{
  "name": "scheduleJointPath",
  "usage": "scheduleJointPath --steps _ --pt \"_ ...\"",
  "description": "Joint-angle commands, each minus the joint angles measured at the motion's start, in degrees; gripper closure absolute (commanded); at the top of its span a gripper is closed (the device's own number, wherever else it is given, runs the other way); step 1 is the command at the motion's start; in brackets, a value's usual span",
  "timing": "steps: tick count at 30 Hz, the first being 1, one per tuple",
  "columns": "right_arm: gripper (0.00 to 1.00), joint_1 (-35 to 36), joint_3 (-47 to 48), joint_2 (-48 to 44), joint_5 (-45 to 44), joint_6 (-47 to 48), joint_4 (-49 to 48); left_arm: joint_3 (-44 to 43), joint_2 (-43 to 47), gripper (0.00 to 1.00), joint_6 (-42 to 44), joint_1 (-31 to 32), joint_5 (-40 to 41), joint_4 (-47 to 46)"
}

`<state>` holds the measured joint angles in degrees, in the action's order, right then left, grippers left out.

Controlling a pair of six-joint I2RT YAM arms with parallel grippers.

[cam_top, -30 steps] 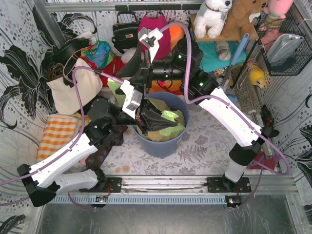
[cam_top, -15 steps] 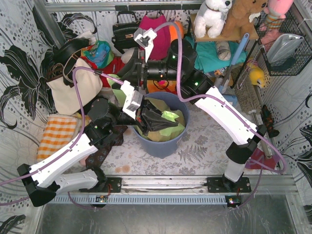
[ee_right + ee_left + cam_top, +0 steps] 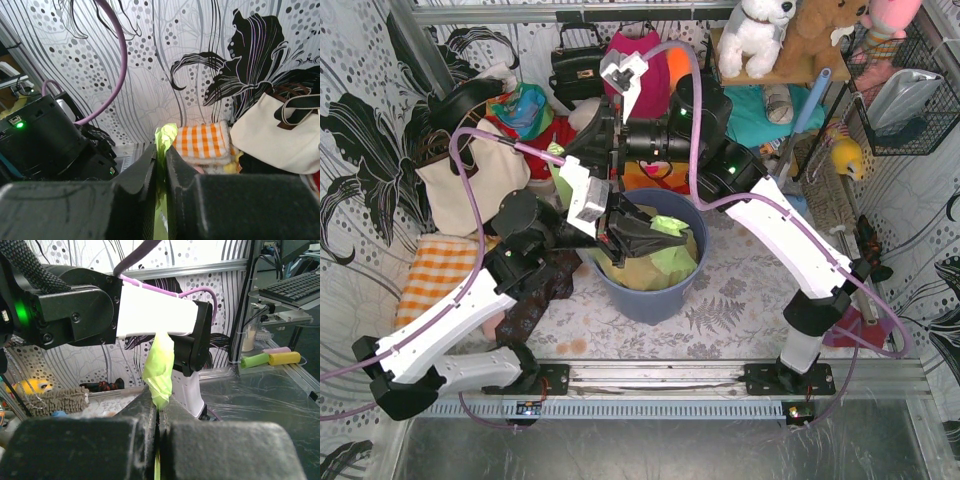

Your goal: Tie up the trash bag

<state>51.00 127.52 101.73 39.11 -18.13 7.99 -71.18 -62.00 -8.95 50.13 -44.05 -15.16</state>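
Twisted trash bag (image 3: 161, 371) film between left tool (image 3: 159, 412) fingers, likewise right tool (image 3: 161, 165).

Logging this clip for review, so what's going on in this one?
Two robot arms are working over a blue-grey bin that holds the trash bag, a lime-green liner with brownish paper inside. The left gripper is shut on a twisted strip of the bag's plastic, pulled up out of the bin. The right gripper pinches green plastic between its fingers too. No knot is visible yet.
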Motion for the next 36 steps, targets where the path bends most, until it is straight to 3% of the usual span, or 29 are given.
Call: scheduleJointPath --steps 1,9,16,21,33,36 --pt "0.9 0.31 3.08 -1.1 -0.76 2.05 1.96 -2.76 -0.5 0.97 2.45 0.23 1.16 0.62" --pt "1.0 0.32 2.22 -3.64 -9.86 2.22 4.04 -5.17 -1.33 0.98 5.5 0.23 6.62 1.97" --pt "1.0 0.32 -6.85 -11.26 -22.61 0.79 3.58 -4.73 -1.75 0.98 8.6 0.14 15.34 1.73" --pt "1.0 0.28 -15.73 -17.11 -30.44 -1.9 1.33 -0.06 0.34 0.98 8.62 0.14 21.65 -3.76" --pt "1.0 0.3 -45.09 -32.09 -49.73 -19.96 -17.06 5.95 4.12 0.99 8.86 0.14 30.15 -6.72" --pt "1.0 0.32 -43.7 -31.93 -53.07 -26.69 -11.12 6.71 4.98 0.99 9.1 0.14 31.28 -6.8"
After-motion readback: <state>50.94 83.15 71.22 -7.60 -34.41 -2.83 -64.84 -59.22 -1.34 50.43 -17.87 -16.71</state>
